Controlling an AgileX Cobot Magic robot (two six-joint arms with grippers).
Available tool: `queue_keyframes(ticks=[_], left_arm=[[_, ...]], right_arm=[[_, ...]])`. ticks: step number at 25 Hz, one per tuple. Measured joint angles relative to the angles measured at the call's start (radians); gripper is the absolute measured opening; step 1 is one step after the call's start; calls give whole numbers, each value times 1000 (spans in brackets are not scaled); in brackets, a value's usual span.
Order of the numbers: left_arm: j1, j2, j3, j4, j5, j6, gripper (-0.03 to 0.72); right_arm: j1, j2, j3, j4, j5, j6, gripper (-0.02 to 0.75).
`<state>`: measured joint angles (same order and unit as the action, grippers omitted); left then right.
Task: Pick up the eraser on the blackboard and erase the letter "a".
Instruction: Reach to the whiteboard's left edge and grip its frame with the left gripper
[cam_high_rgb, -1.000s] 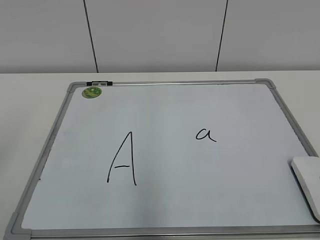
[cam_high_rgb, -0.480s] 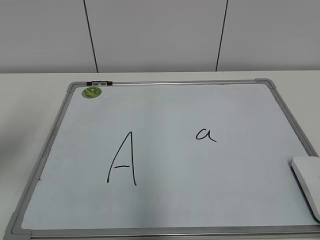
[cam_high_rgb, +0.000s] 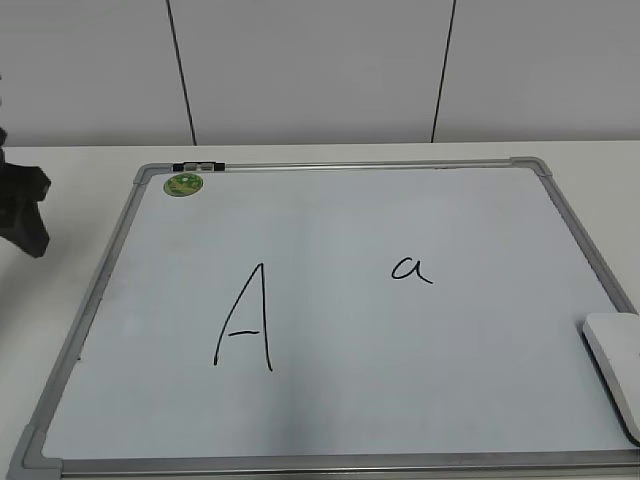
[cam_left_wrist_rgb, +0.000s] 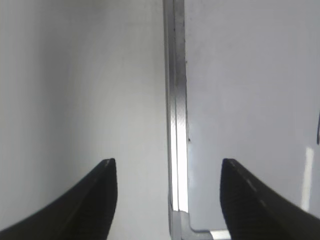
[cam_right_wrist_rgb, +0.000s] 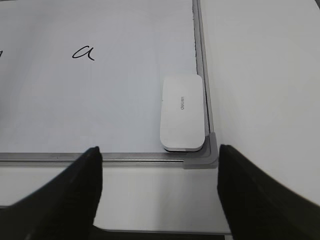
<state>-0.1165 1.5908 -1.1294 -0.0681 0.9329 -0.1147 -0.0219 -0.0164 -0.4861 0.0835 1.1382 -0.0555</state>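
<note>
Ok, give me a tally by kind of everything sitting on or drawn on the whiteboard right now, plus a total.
Erasers: 1, the white eraser in the whiteboard's near right corner
Magnets: 1, the round green magnet
Handwritten letters: 2, capital "A" and lowercase "a"
Total: 4

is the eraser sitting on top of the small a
No, the eraser lies in the whiteboard's corner against the frame, well apart from the letter "a".
</note>
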Motion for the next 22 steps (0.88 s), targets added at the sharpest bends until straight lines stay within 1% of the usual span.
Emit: queue_keyframes(ticks=[4, 8, 9, 14, 22], left_arm=[[0, 128, -129, 13, 9, 0, 473], [0, 245, -232, 68, 20, 0, 473], [0, 273, -253, 68, 25, 0, 473], [0, 384, -306, 68, 42, 0, 473], [0, 495, -317, 68, 44, 0, 473]], right_arm=[[0, 0, 0, 0, 0, 0, 534], [0, 0, 0, 0, 0, 0, 534], [0, 0, 0, 0, 0, 0, 534], [0, 0, 0, 0, 0, 0, 534], [0, 0, 0, 0, 0, 0, 534]])
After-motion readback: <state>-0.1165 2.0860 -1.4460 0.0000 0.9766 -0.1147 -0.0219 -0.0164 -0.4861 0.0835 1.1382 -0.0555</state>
